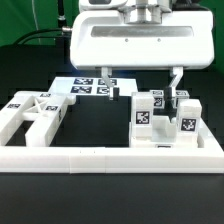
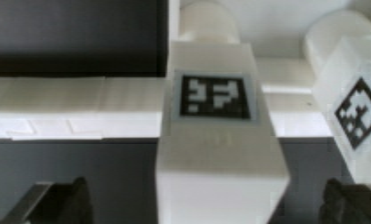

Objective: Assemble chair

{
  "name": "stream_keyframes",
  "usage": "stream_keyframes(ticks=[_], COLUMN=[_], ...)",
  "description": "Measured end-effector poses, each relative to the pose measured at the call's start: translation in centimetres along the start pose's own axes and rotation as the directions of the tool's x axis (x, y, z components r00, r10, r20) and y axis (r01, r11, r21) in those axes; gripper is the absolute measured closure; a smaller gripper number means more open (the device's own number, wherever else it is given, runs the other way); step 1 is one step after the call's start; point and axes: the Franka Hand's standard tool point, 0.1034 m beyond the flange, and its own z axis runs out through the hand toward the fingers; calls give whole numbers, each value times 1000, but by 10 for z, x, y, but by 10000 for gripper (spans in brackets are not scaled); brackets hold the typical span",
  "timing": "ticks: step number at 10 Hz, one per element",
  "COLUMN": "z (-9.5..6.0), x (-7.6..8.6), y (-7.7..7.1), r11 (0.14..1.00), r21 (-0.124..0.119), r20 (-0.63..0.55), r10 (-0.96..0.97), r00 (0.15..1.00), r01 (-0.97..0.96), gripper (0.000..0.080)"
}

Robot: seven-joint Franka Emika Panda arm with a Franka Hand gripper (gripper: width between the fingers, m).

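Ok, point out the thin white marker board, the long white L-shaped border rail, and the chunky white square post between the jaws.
Marker board (image 1: pixel 92 88): exterior view, its tagged middle.
Border rail (image 1: pixel 110 156): exterior view, front bar's face.
Square post (image 2: pixel 210 98): wrist view, its black-and-white tag.

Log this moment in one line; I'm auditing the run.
gripper: open | flanking: tagged white post, no contact | held: nothing
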Motion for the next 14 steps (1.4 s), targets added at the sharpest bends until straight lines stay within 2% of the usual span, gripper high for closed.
stream_keyframes(ticks=[2, 8, 9, 12, 14], z=[-6, -1, 0, -2, 2], x=[6, 0, -6, -9, -6], y=[-1, -2, -3, -8, -8], r11=[1000, 1000, 1000, 999, 998], r21=[5, 12, 22, 49, 53], r20=[6, 67, 160, 402, 436], r10=[1, 8, 10, 2, -7], r00=[1000, 998, 987, 916, 900], r01=[-1, -9, -14, -24, -18], gripper=[150, 150, 150, 150, 150])
